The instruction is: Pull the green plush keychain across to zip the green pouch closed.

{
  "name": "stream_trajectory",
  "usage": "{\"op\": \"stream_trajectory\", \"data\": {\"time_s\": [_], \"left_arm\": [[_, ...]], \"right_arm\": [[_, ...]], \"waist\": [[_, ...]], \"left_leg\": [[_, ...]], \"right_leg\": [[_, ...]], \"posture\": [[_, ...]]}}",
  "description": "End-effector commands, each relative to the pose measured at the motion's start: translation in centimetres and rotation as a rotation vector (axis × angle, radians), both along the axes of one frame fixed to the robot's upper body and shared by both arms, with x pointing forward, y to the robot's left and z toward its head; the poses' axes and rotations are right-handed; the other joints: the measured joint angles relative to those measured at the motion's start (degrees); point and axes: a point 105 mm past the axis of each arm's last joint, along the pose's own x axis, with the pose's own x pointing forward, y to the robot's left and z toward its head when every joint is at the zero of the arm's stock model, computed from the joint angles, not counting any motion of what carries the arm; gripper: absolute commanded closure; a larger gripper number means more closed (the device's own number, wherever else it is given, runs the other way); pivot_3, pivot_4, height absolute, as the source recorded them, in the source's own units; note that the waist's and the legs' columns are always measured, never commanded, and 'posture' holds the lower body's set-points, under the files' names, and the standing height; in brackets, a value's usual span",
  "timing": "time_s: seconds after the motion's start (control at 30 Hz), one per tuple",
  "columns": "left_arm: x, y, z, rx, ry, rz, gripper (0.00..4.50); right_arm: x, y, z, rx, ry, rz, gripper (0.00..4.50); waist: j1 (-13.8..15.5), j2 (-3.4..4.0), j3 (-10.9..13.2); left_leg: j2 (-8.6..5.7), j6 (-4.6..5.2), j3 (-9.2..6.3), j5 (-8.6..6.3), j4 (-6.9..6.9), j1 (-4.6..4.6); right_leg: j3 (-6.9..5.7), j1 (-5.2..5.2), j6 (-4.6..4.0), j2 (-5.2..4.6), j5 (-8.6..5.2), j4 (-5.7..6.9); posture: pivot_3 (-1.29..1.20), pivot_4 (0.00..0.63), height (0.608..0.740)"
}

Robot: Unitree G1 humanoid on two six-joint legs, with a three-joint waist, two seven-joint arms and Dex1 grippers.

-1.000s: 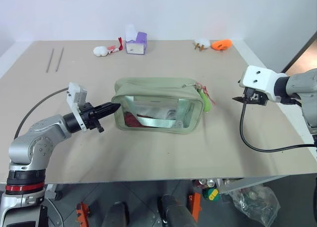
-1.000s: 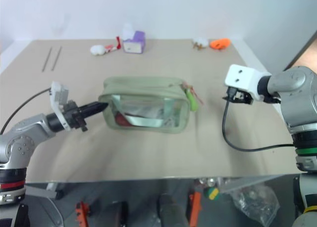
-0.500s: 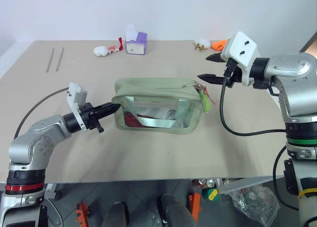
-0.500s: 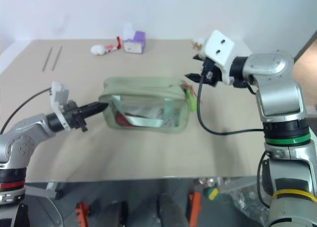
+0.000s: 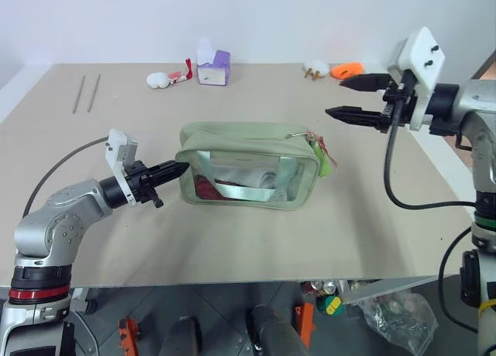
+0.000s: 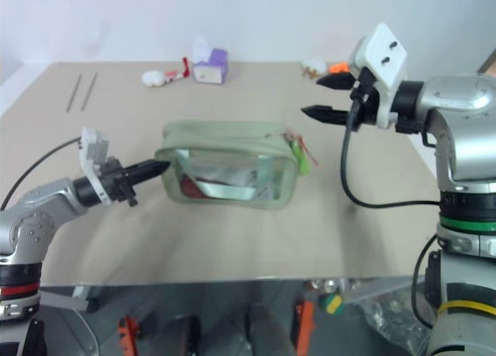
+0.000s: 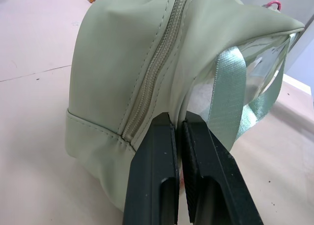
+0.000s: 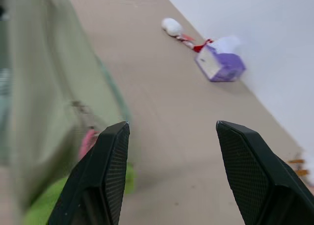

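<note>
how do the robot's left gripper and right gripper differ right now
The left gripper has its jaws shut and sits low against the green pouch end; the right gripper has its jaws open and hangs above the table, apart from the pouch and the green plush keychain. Both point toward the pouch.

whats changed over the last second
The right gripper has risen from beside the table's right edge and swung in toward the green pouch, jaws open and holding nothing. It took hold of nothing. The left gripper stays shut at the pouch's left end; the pouch and green plush keychain lie as before.
</note>
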Motion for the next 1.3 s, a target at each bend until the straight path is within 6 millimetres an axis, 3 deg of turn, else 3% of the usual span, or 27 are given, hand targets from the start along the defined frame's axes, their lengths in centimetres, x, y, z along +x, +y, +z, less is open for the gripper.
{"op": "stream_trajectory", "data": {"time_s": [0.03, 0.23, 0.53, 0.93, 1.13, 1.3], "left_arm": [[0.0, -0.1, 0.5, 0.014, -0.026, -0.008, 4.5], [0.1, -0.1, 0.6, 0.015, -0.029, -0.009, 4.5], [0.1, 0.0, 0.7, 0.018, -0.035, -0.003, 4.5], [0.0, 0.0, 0.7, 0.021, -0.032, -0.005, 4.5], [0.1, 0.0, 0.8, 0.026, -0.033, -0.006, 4.5], [0.2, 0.0, 0.8, 0.027, -0.034, -0.006, 4.5]], "right_arm": [[-1.5, 0.7, 1.0, 0.033, -0.017, 0.061, 1.62], [-1.8, 2.2, -0.8, 0.025, 0.04, 0.103, 1.62], [-1.1, 2.4, -3.1, -0.037, 0.072, 0.076, 1.62], [0.1, -0.2, -1.5, -0.04, 0.009, -0.022, 1.62], [0.1, -0.2, -1.8, -0.042, 0.01, -0.022, 1.62], [0.2, 0.1, -2.1, -0.044, 0.016, -0.016, 3.13]], "waist": [[0.0, 0.0, 0.0], [0.0, -0.01, 0.0], [0.1, 0.0, 0.0], [0.1, 0.0, 0.0], [0.1, 0.0, 0.0], [0.1, 0.0, 0.0]], "left_leg": [[0.0, 0.0, 0.0, 0.0, 0.01, 0.0], [-0.01, -0.01, 0.0, 0.01, 0.04, -0.02], [-0.01, -0.01, -0.01, 0.01, 0.04, -0.04], [-0.02, -0.01, 0.0, 0.01, 0.04, -0.04], [-0.01, -0.01, -0.01, 0.01, 0.03, -0.03], [-0.02, -0.01, 0.0, 0.01, 0.03, -0.04]], "right_leg": [[0.0, 0.0, 0.0, 0.0, 0.02, 0.0], [0.0, 0.01, 0.03, 0.0, 0.03, -0.01], [-0.01, 0.0, 0.03, 0.0, 0.02, -0.01], [0.0, 0.0, 0.03, -0.01, 0.02, -0.01], [0.0, -0.01, 0.02, 0.0, 0.02, -0.01], [0.01, 0.0, 0.03, -0.01, 0.02, -0.01]], "posture": [[0.0, 0.15, 0.74], [0.0, 0.15, 0.74], [0.0, 0.15, 0.74], [0.0, 0.15, 0.74], [0.0, 0.15, 0.74], [0.0, 0.15, 0.74]]}}
